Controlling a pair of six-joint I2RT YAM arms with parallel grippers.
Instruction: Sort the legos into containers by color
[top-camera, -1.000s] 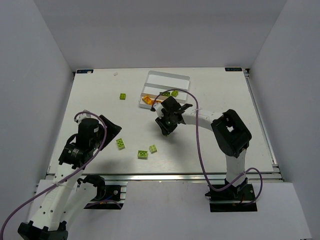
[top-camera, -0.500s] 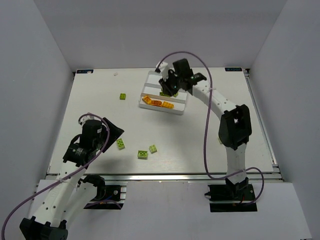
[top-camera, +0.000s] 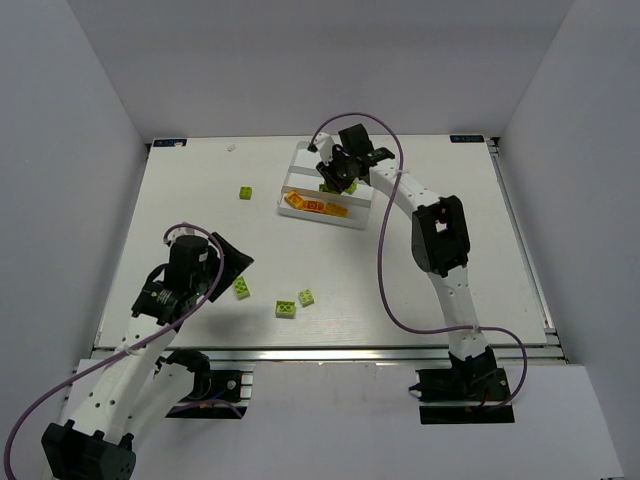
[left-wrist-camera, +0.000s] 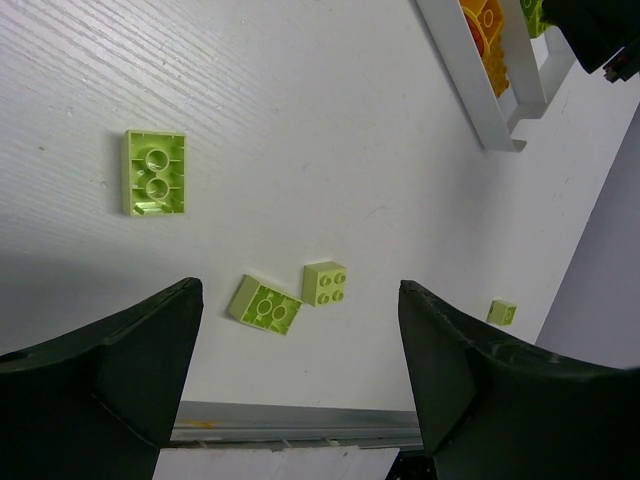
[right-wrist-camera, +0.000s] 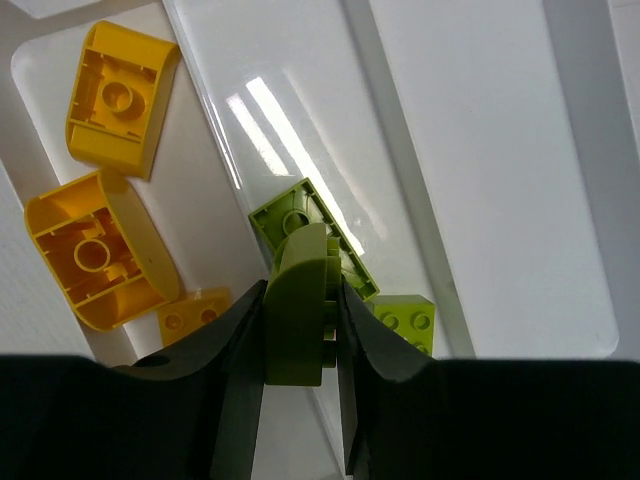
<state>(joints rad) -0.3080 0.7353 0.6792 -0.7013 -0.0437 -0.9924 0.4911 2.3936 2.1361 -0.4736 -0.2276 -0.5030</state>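
From above, my right gripper (top-camera: 333, 178) covers part of the middle slot of the tray (top-camera: 310, 156) near the tabletop's far edge, but green bricks show in it. On the right wrist camera the fingers (right-wrist-camera: 235, 390) hide one end of a small orange brick (right-wrist-camera: 190, 315). The left wrist camera cuts the tray off at the picture's top edge.

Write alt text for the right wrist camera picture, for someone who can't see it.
The right claw grips a lime green brick over the white tray. Two more green bricks lie in the slot below it; three orange-yellow bricks sit in the neighbouring slot.
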